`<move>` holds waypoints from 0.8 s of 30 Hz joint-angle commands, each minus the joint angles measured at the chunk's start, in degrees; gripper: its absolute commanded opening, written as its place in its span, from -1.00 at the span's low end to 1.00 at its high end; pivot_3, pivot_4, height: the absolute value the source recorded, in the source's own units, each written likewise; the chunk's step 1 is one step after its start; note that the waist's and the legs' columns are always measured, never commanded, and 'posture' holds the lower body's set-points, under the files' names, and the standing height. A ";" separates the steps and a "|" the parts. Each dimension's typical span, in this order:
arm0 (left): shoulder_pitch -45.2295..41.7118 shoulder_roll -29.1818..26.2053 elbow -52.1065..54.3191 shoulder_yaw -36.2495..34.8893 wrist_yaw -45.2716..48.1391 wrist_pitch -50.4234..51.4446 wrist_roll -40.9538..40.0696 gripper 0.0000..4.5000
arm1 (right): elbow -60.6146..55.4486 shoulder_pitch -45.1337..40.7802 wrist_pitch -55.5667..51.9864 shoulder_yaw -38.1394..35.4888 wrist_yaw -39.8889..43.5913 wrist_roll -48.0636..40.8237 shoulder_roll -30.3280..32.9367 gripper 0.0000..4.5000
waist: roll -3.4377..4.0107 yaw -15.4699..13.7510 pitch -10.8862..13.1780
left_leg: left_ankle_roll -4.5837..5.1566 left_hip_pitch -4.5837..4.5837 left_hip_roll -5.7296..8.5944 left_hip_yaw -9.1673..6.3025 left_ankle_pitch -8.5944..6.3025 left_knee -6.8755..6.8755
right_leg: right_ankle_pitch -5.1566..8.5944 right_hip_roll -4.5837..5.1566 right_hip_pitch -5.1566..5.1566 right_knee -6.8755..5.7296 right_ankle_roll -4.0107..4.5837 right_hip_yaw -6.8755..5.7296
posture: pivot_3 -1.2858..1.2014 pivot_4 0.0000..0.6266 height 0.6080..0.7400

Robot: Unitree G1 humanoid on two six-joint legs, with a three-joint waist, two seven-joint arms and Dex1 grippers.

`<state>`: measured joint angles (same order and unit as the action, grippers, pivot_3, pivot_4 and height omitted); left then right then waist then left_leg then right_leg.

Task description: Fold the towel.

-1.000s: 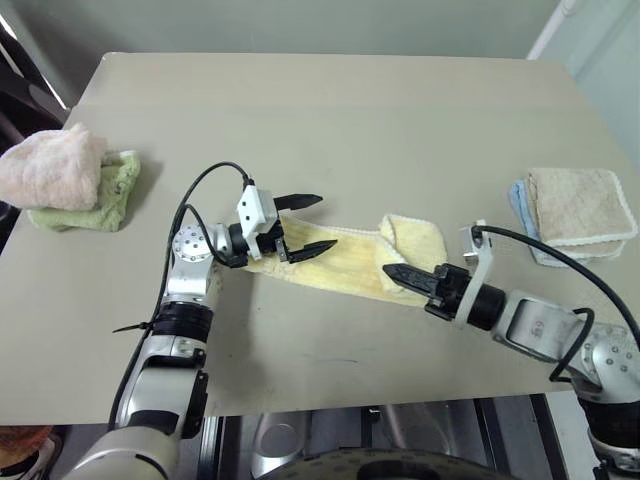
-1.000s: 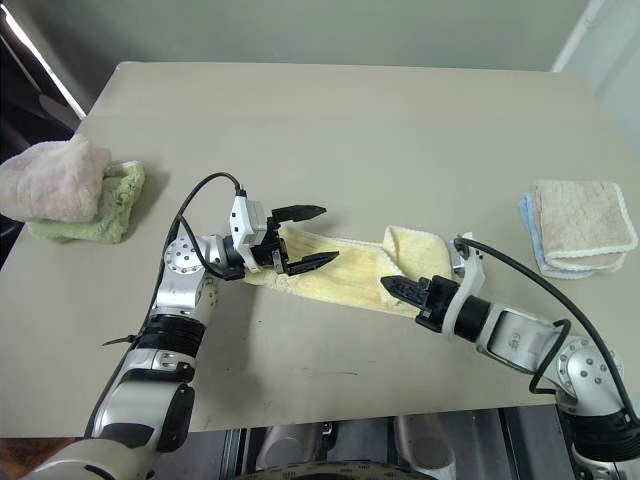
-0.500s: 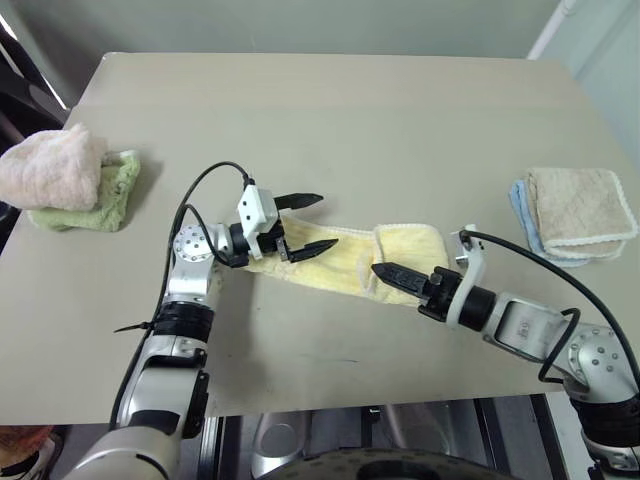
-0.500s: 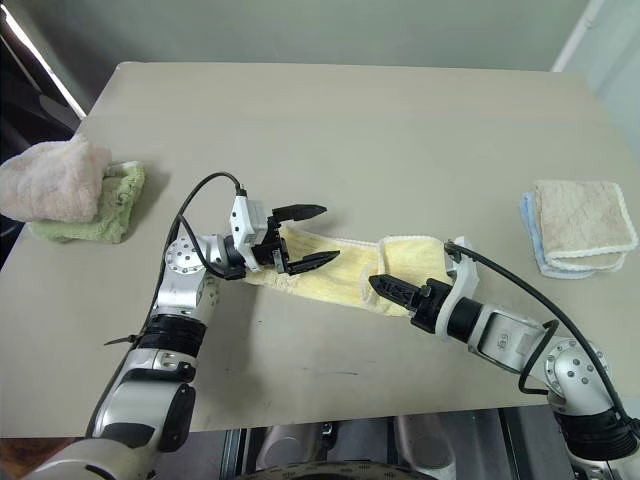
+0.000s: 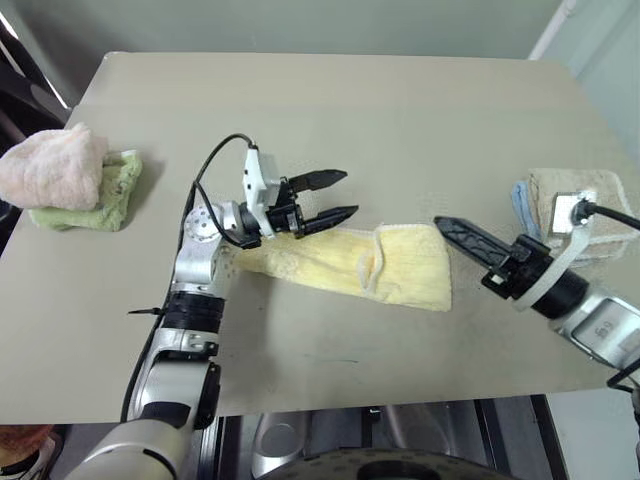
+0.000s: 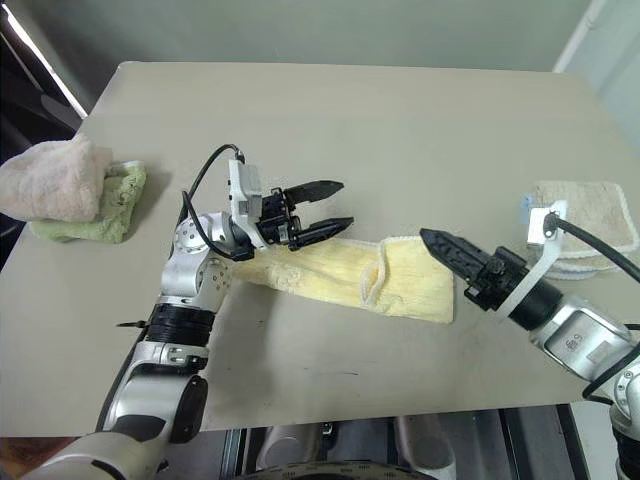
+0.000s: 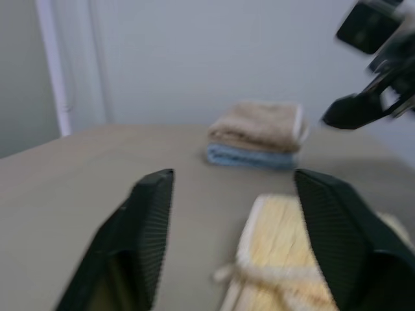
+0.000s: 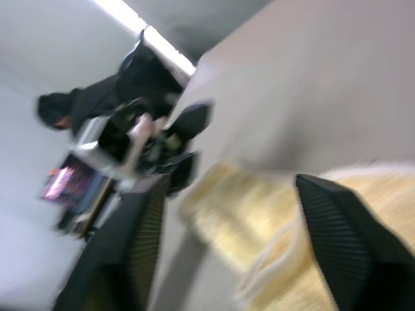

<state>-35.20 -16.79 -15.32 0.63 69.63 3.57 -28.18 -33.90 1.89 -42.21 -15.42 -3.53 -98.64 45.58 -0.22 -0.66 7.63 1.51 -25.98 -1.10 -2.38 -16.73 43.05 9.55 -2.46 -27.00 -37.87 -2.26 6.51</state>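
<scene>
We are holding our right gripper [image 5: 447, 226] just beside the pale yellow terry-cloth towel [image 5: 385, 270] lying folded over on the beige tabletop [image 5: 330, 110], fingers released, while our left gripper [image 5: 338, 196], fingers also parted and empty, is hovering above its far end.

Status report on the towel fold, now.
Both hands open and empty: left hand above the towel's end, right hand just off its other end. Towel lies loosely folded on the table. Nothing in the way.

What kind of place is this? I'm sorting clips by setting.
Probably a lab or test room: one plain beige table, bare walls, and folded towel stacks set at its edges around the yellow towel.
</scene>
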 commanded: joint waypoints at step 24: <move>3.19 0.42 -7.11 17.74 1.77 -13.99 20.06 -1.00 | 15.29 -12.31 8.82 19.15 11.55 61.31 -19.02 -0.99 | 0.39 0.36 0.05 | 0.12 0.38 0.00 0.01 0.12 -0.04 | -0.22 0.02 0.20 -0.04 0.07 -0.01 | 0.03 -0.52 0.44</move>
<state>-31.83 -16.36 -22.01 17.77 71.83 -7.81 -9.45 -17.72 -10.30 -35.13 3.35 6.61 -39.65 27.15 0.18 -0.31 7.67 1.63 -25.64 -1.10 -2.37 -16.61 43.00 9.33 -2.44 -26.84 -37.91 -2.19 6.51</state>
